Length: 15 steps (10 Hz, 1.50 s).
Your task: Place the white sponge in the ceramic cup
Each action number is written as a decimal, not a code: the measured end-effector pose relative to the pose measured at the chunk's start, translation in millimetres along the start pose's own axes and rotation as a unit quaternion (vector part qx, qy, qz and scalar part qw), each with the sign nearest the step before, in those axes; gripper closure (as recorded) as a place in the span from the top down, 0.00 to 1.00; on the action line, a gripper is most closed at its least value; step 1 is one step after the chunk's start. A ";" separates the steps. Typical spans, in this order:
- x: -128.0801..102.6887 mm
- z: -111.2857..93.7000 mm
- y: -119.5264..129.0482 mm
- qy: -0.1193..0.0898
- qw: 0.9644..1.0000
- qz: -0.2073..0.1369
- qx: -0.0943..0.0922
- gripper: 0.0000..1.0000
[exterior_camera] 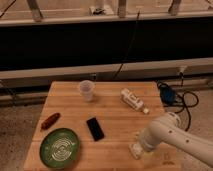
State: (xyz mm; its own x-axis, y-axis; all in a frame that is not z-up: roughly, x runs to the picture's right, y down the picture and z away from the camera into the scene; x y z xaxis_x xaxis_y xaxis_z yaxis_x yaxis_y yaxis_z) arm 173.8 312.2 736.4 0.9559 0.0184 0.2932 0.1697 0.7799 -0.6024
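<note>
Pick-up stage: the gripper (140, 145) is down at the white sponge (133, 151), with the cup not yet approached.

The gripper hangs at about 5 o'clock on the wooden table (115, 115), right against the sponge, a small pale pad with soft corners. Whether it grips the pad or only touches it, I cannot tell. The ceramic cup (86, 90), pale, smooth and tapering, stands upright well apart at about 11 o'clock, mouth up. The next move likely calls for a sure hold, a lift, then a carry toward 10 o'clock over the glossy black phone (95, 128). The pad should squash to fit that narrow mouth. The white bottle (134, 99) lies at 1 o'clock, and the green patterned plate (60, 148) at 7.
</note>
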 end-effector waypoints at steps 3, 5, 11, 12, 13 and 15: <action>2.7 5.4 4.6 -0.005 1.000 -0.003 -0.004 0.80; 4.0 6.4 8.4 -0.009 1.000 -0.005 -0.006 0.68; 5.3 7.6 11.2 -0.014 1.000 -0.007 -0.008 0.12; 5.4 2.6 7.0 -0.012 1.000 -0.006 -0.009 0.04; 4.5 -1.3 1.8 -0.011 1.000 -0.007 -0.008 0.00; 2.9 -6.6 -0.9 -0.009 1.000 -0.009 -0.008 0.00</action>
State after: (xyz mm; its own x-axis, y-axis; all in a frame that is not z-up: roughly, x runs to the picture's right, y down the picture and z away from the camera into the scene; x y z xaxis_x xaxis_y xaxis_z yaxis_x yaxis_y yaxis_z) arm 178.0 307.4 732.9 0.9481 0.0167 0.3174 0.1903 0.7700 -0.6090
